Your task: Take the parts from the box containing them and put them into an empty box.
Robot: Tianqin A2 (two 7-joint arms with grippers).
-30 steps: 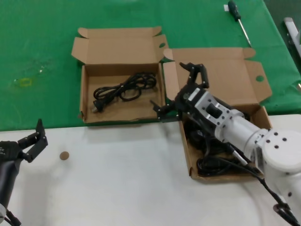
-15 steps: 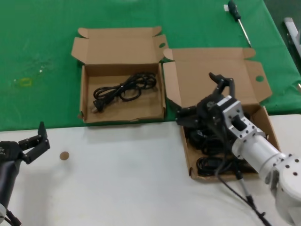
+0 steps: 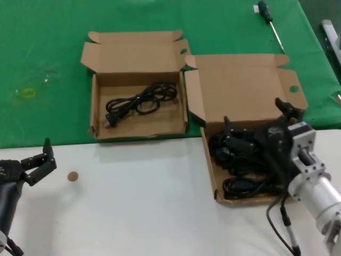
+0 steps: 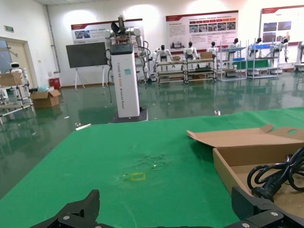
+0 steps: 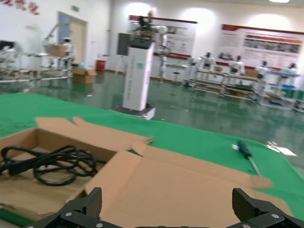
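Note:
The larger tall-lidded cardboard box [image 3: 242, 85] stands at the right and holds several black cord bundles [image 3: 240, 184]. My right gripper [image 3: 256, 114] hangs open and empty just above those cords, jaws spread wide; in the right wrist view [image 5: 167, 204] it faces the tall lid panel [image 5: 180, 185]. The smaller short-lidded box [image 3: 138, 130] at the left holds one coiled cord [image 3: 141, 100], which also shows in the right wrist view [image 5: 57, 164] and the left wrist view [image 4: 280, 175]. My left gripper [image 3: 43, 157] is open and parked at the near left.
A screwdriver [image 3: 269, 21] lies on the green cloth [image 3: 42, 53] at the far right. A small brown disc [image 3: 73, 176] lies on the white table [image 3: 133, 213] near my left gripper. A grey object [image 3: 331, 32] sits at the right edge.
My right gripper has moved right and back, from the gap between the two boxes to above the cords in the larger box, staying open. The left arm has barely moved.

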